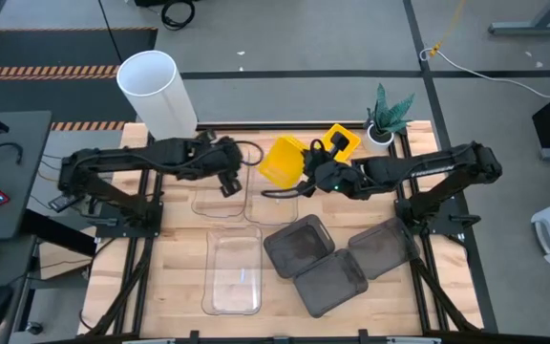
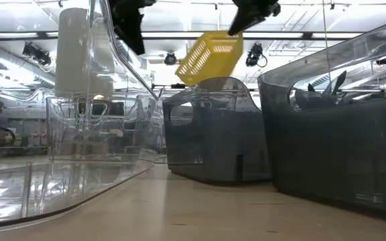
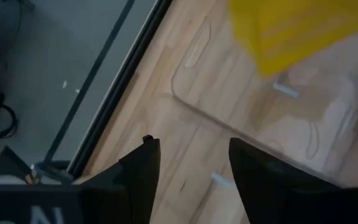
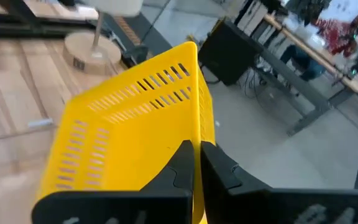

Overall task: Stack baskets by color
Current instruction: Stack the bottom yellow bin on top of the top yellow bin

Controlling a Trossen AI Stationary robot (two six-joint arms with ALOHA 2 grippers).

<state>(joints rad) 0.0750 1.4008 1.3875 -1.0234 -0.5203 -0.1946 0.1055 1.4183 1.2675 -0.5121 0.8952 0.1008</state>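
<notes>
My right gripper (image 1: 311,174) is shut on a yellow basket (image 1: 282,161), which hangs tilted above the table's far middle (image 2: 210,57). My left gripper (image 3: 188,149) stands open in the air over a clear basket (image 1: 220,201), with nothing between its fingers. Another clear basket (image 1: 235,272) lies on its bottom at the near left. Three dark grey baskets (image 1: 299,244), (image 1: 330,282), (image 1: 382,247) stand at the near right. My right gripper pinches the thin upper edge of one slotted wall (image 4: 197,127) of the yellow basket between its two fingers. The fingers come from the table's right side, slanting slightly down. The basket is lifted clear of the table and tilted.
A tall white cylinder (image 1: 156,91) stands at the far left corner, and a small potted plant (image 1: 387,119) at the far right. Bare wood shows along the near edge (image 2: 200,214) between the clear and grey baskets.
</notes>
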